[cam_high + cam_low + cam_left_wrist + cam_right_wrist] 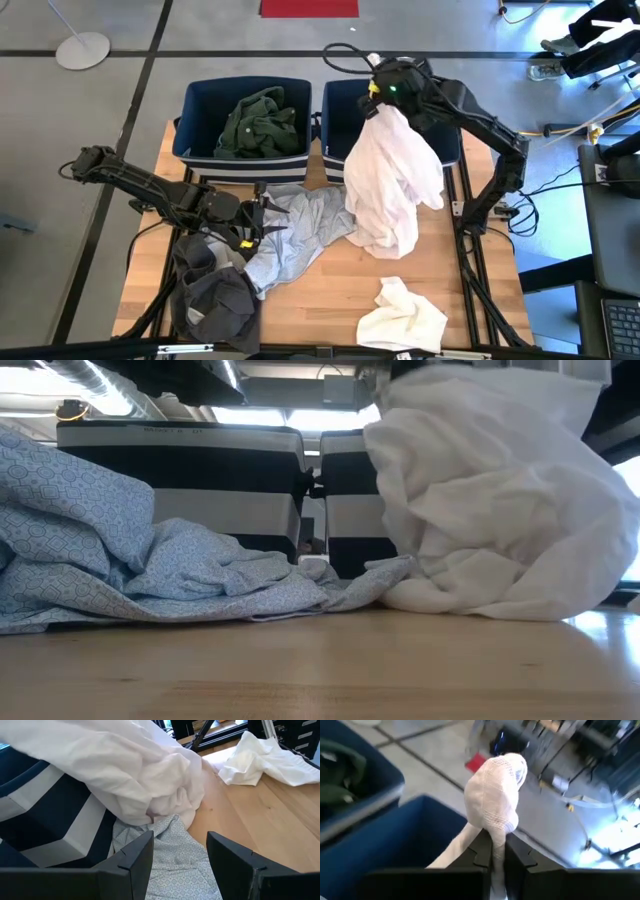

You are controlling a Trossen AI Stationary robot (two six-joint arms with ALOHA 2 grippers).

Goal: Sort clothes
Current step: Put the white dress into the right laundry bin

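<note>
**High view to wrist views: white garment lifted at the right bin**

High view: I have the right gripper [378, 95] raised over the right bin [340, 100], clamped on the top of a large white garment [392, 185]. The cloth hangs from it in a long drape, its lower folds resting on the table [470, 290]. I judge it is held high so the fabric can clear the bin's wall before going in. The left bin [195, 105] already holds a dark green garment [258, 122], so the sort seems to go by colour. My left gripper [250, 222] is raised at the table's left, over a light patterned garment [300, 235]; a dark grey garment [215, 300] lies near the front left corner, and a smaller white garment [405, 318] lies well apart at the front right.

Low view: the white garment [490, 510] fills the right side, its hem on the table and touching the patterned garment [120, 550]. Both striped bins stand just behind.

Left wrist view: the left gripper's fingers [135, 855] stand apart, with nothing between them, and the patterned garment [175, 855] lies directly below. The hanging white garment [135, 775] is just ahead.

Right wrist view: the right gripper [492, 852] is pinched together on a bunched neck of white garment [497, 785], which rises above the fingers, with the bin's blue wall [395, 845] beside it.
</note>
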